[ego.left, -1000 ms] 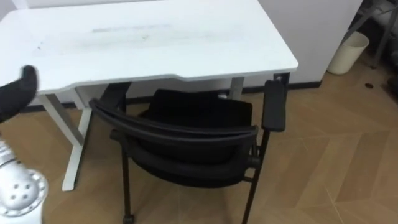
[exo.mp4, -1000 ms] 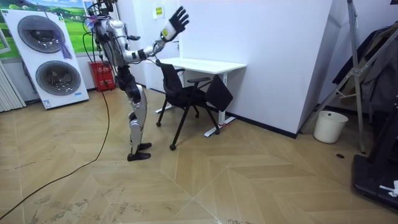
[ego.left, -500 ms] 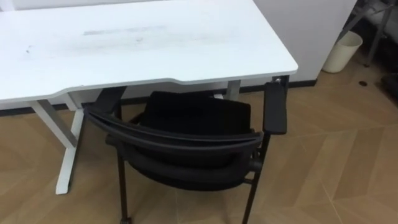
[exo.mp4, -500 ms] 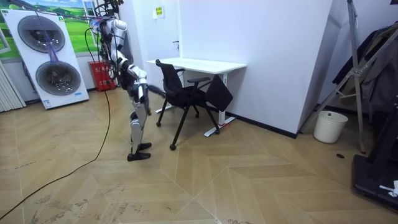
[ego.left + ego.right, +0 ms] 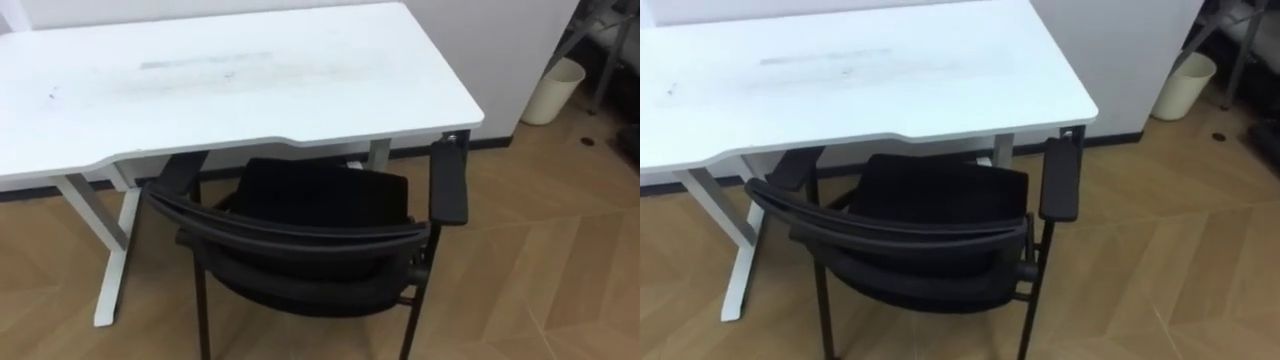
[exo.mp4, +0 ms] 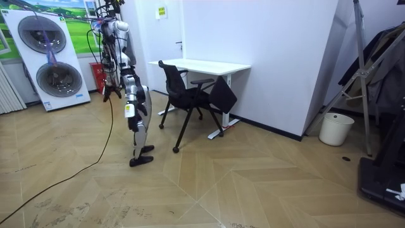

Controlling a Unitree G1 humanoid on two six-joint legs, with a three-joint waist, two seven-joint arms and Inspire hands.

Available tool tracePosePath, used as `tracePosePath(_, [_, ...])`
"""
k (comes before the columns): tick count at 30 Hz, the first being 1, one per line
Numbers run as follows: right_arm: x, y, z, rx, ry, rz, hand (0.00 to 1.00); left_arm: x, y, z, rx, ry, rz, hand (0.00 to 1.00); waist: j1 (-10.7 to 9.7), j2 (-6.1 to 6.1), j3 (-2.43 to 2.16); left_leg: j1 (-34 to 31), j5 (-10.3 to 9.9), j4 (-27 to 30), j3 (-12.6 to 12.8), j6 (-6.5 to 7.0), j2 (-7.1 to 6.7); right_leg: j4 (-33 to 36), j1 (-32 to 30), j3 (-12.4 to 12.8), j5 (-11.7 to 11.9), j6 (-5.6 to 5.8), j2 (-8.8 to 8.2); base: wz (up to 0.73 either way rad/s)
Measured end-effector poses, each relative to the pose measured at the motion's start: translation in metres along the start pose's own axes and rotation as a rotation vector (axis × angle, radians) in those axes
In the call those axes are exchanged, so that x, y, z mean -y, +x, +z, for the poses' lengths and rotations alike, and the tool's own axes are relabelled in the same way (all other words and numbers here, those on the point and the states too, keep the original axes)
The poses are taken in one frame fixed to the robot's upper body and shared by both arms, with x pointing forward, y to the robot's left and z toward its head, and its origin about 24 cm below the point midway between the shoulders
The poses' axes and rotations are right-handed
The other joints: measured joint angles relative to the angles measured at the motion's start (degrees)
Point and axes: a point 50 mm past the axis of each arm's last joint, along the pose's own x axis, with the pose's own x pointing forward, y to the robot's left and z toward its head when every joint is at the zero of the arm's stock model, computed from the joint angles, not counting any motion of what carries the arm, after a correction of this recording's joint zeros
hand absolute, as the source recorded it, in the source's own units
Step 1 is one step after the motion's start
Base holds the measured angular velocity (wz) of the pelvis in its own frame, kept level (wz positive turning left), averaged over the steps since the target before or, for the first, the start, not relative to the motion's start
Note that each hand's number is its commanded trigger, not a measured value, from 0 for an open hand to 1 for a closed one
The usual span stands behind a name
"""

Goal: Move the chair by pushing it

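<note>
Black metal-framed armchair (image 5: 300,238) sits half tucked under white rectangular desk (image 5: 230,100). Right hand (image 6: 130,112) hangs at robot's hip, well apart from chair; fingers open.

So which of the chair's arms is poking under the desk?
The left armrest: its front end goes under the white desk. The right armrest sits out beside the desk's corner.

White desk (image 5: 230,90) backed to white wall (image 6: 278,57); faint grey smudges near back edge, white legs. Floor (image 5: 540,270) light wood herringbone; dark skirting (image 6: 272,130) along wall base. Cream bin (image 5: 557,88) on floor past desk's right edge, near wall. 2 stacked washers (image 6: 54,60) at room view's left. Dark stand (image 6: 370,76) with hanging clothes at room view's right.
</note>
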Motion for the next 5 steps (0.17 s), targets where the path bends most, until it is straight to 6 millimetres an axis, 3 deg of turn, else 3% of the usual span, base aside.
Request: tracePosePath(5, [-0.028, -0.004, 0.006, 0.013, -0.098, 0.148, 0.00, 0.038, -0.005, 0.039, 0.137, 0.326, -0.120, 0.00, -0.47, 0.42, 0.01, -0.75, 0.22, 0.52, -0.45, -0.28, 0.07, 0.06, -0.29, -0.35, 0.05, -0.13, 0.20, 0.03])
